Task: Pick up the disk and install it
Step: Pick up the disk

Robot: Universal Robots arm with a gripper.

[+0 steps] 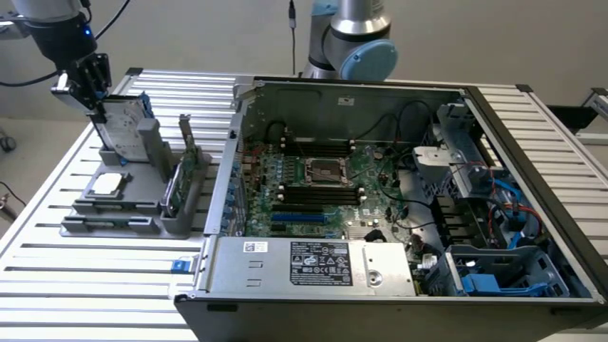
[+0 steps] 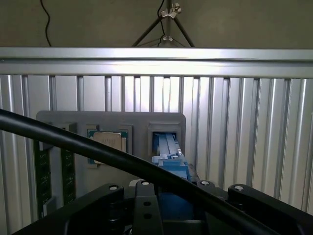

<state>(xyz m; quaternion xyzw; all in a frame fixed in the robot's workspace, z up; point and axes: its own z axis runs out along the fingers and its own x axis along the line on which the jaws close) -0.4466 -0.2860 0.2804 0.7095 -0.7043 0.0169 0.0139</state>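
**Gripper** [image 1: 95, 100]: sits at the top edge of the disk, above the back end of the grey holder. It comes from above because that edge is well clear of the holder. Whether it has closed on the disk cannot be told.

**Disk** [image 1: 122, 128] [image 2: 172, 169]: silver-grey drive in a blue carrier, standing upright in the holder's rear slot. Its lower part looks seated in the slot, so it reads as not yet lifted out. Standing on edge leaves the top free for a grasp.

**Holder** [image 1: 152, 221] [image 2: 142, 122]: grey parts fixture with one recess or slot per part, which keeps each one apart and reachable.

**Chip** [image 1: 107, 183] [image 2: 110, 142]: small square silver part, flat in a shallow recess of the holder, just beside the disk's slot.

**Green circuit card** [image 1: 185, 167]: on edge in a narrow slot along the holder's side nearest the computer case.

**Computer case** [image 1: 380, 178]: open, motherboard exposed, just beside the holder on the exterior view's right.

**Slatted table** [image 1: 95, 285]: carries the holder and the case.
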